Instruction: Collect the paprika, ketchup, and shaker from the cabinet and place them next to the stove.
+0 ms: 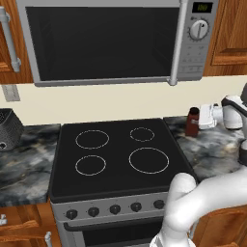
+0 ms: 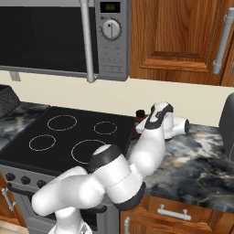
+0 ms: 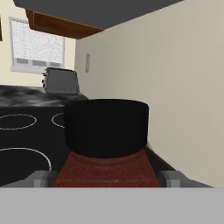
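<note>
The paprika (image 1: 192, 123) is a reddish-brown jar with a black cap. It stands upright on the marbled counter just right of the stove (image 1: 116, 154), close to the back wall. My gripper (image 1: 198, 119) reaches in sideways from the right and is shut on the jar's body. In the hand view the paprika (image 3: 106, 127) sits between the two fingertips (image 3: 40, 178), which press its sides. From the right base view the gripper (image 2: 140, 119) and a sliver of the jar (image 2: 137, 112) lie behind my forearm. The cabinet (image 2: 178, 36) doors above are shut. The ketchup and shaker are out of view.
A microwave (image 1: 106, 41) hangs over the stove. A dark basket-like object (image 1: 7, 128) sits on the left counter. A toaster (image 3: 61, 81) stands beyond the cooktop in the hand view. A dark rounded appliance (image 2: 227, 123) is at the far right of the counter (image 2: 196, 169).
</note>
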### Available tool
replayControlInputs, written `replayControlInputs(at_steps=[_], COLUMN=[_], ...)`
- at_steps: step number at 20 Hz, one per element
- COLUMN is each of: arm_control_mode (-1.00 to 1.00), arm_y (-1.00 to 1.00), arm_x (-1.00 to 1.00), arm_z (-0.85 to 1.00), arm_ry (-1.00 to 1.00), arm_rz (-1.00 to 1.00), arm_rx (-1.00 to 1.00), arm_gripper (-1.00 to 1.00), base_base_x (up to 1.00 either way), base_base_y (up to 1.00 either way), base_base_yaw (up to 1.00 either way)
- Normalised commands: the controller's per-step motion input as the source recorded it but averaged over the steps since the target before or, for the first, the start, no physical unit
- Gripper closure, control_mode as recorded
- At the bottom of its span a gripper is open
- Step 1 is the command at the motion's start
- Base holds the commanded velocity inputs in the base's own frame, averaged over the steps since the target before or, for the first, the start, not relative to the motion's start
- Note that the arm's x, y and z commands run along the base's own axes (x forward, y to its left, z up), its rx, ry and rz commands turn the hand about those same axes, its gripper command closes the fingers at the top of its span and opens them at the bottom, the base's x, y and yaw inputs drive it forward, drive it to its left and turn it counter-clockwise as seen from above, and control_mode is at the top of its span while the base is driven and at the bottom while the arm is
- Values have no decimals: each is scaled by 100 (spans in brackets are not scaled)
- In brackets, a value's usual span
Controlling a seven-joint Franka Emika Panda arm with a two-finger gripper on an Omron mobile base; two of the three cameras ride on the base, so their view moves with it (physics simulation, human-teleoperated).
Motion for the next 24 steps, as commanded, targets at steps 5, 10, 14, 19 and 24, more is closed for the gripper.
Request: replayControlInputs(at_steps=[5, 10, 14, 19, 24], arm_control_mode=[-100, -100, -100, -100, -100], arm_y=[-18, -5, -1, -3, -2], arm_x=[31, 28, 30, 29, 10], arm_z=[-30, -35, -39, -37, -33], arm_ry=[1, 1, 2, 1, 0], arm_rz=[2, 4, 5, 5, 5], arm_rx=[0, 0, 0, 0, -1], arm_gripper=[100, 100, 100, 100, -100], base_base_x=[0, 0, 0, 0, 0], base_base_y=[0, 0, 0, 0, 0], base_base_yaw=[0, 0, 0, 0, 0])
